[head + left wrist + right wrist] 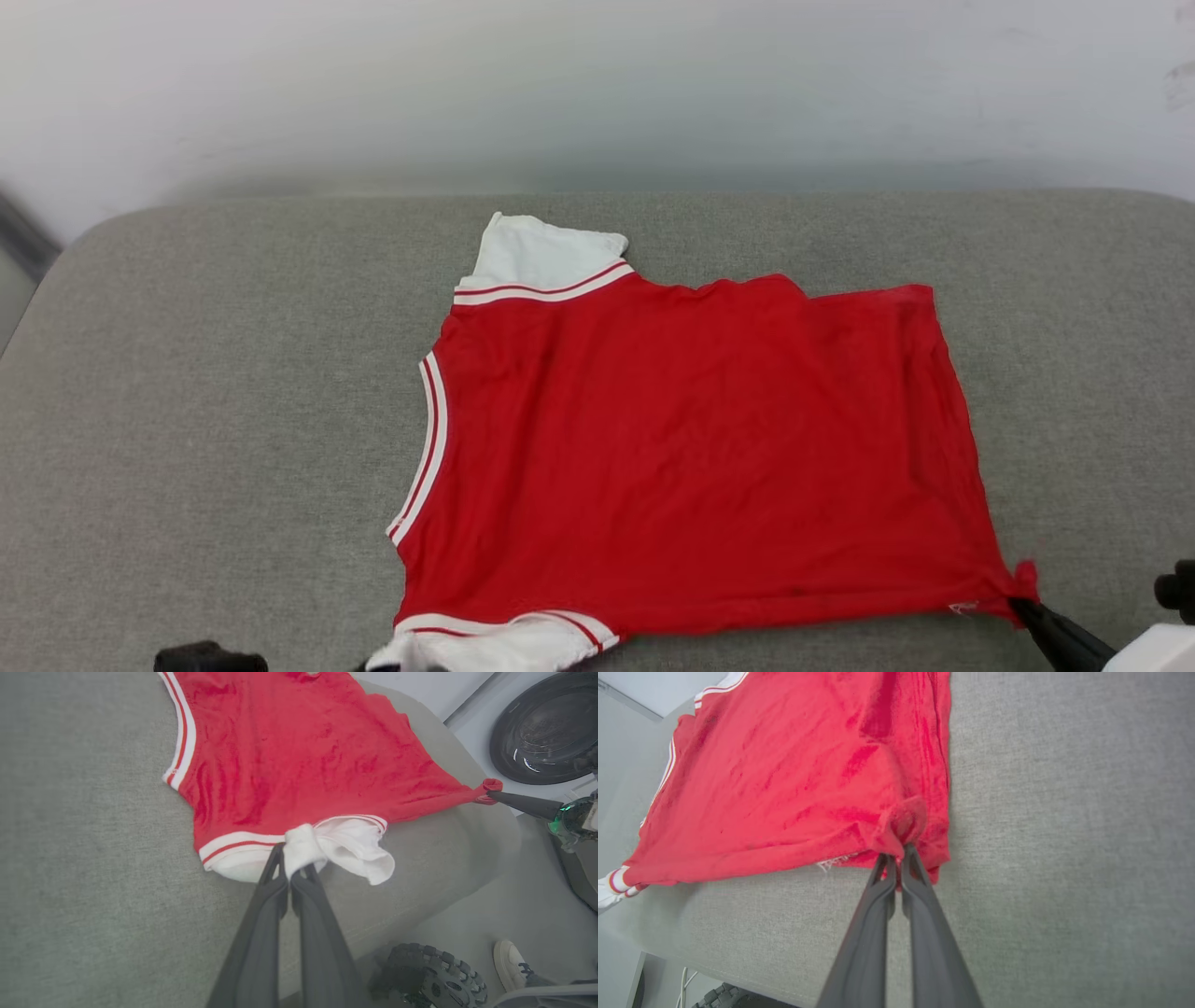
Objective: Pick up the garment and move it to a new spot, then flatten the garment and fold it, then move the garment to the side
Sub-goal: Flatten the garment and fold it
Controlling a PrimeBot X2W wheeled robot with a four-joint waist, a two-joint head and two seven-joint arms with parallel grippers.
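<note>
Grey cushion, white shoe, perhaps washer door.

The head view looks forward and down from over the near edge of the grey fabric-covered tabletop, far enough back to take in nearly the whole red T-shirt and the pale wall behind. The left wrist view sits low and close behind the left claw at the near white sleeve, facing across the cloth to the right claw at the hem corner. The right wrist view looks closely along the right claw at that same corner, facing away over the cloth; all three views share the shirt's near edge.
</note>
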